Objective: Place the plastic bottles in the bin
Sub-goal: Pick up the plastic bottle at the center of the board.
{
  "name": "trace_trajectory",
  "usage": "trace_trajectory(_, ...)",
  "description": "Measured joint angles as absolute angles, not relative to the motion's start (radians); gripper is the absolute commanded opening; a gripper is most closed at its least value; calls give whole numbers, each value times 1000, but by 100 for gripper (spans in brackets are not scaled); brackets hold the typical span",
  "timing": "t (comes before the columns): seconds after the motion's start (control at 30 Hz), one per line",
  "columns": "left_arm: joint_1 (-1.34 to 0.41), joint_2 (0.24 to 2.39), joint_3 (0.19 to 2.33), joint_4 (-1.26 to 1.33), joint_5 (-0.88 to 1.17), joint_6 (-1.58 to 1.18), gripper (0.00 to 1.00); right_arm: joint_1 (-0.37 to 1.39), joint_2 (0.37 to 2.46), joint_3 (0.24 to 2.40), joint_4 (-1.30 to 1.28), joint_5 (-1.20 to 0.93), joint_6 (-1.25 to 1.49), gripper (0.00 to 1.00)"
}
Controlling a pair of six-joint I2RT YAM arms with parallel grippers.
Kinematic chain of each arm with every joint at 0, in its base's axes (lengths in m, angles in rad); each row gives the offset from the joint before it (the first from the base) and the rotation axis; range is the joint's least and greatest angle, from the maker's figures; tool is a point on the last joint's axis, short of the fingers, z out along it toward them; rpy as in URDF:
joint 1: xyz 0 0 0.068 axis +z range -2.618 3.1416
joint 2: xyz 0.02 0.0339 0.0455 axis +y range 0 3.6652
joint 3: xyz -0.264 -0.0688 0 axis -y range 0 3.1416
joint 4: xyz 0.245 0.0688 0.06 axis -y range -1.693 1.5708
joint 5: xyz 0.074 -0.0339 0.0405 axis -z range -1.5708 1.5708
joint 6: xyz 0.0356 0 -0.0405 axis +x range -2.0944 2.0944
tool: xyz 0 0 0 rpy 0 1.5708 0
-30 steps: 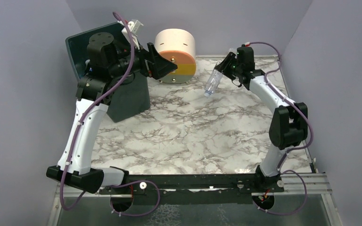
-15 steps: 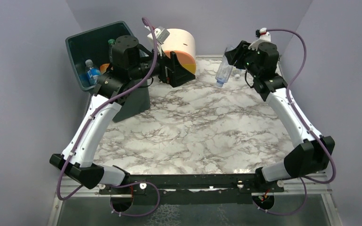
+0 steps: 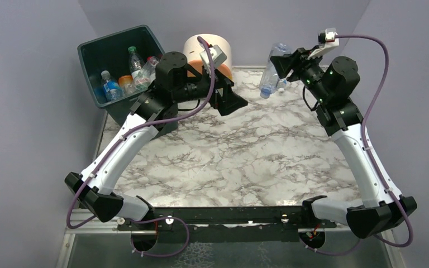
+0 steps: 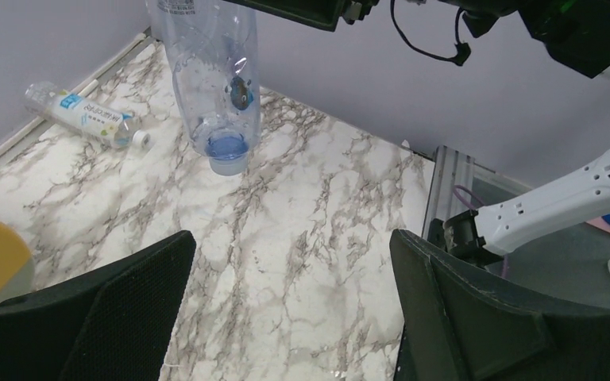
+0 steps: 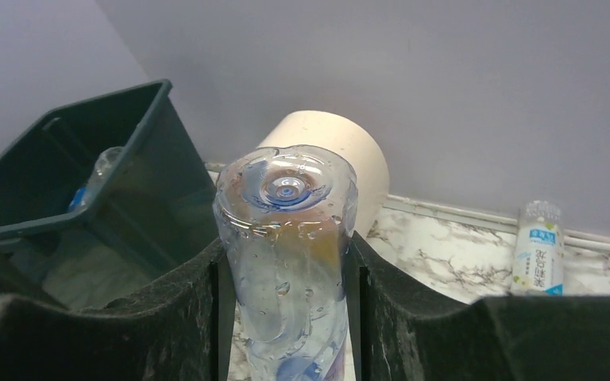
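Note:
My right gripper (image 3: 284,65) is shut on a clear plastic bottle (image 3: 269,72) and holds it cap down above the back of the table; in the right wrist view the bottle (image 5: 286,238) stands between the fingers. My left gripper (image 3: 233,102) is open and empty over the table, right of the bin, with the marble between its fingers (image 4: 127,309). The dark green bin (image 3: 96,49) stands at the back left with several bottles (image 3: 124,81) inside. Another clear bottle with a blue label (image 4: 87,117) lies by the back wall.
A round cream, orange and yellow drawer unit (image 3: 223,49) stands at the back between the bin and the held bottle. Purple walls close the table on three sides. The lying bottle also shows in the right wrist view (image 5: 540,254).
My left arm has swung right, off the bin and out over the table, uncovering the bottles inside. My right arm has raised the clear bottle and drawn it slightly right.

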State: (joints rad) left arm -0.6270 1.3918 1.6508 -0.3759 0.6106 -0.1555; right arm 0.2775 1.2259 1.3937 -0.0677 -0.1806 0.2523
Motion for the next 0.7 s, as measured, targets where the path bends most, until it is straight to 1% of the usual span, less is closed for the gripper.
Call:
trace_trajectory(0.37,-665,1391,1518,-133,601,-141,99,282,1193,1473,-96,-348,276,36)
trace_trajectory(0.7,-677,1391,1456,4,591,-167,99,309,1209,1535,-143,-463,297,36)
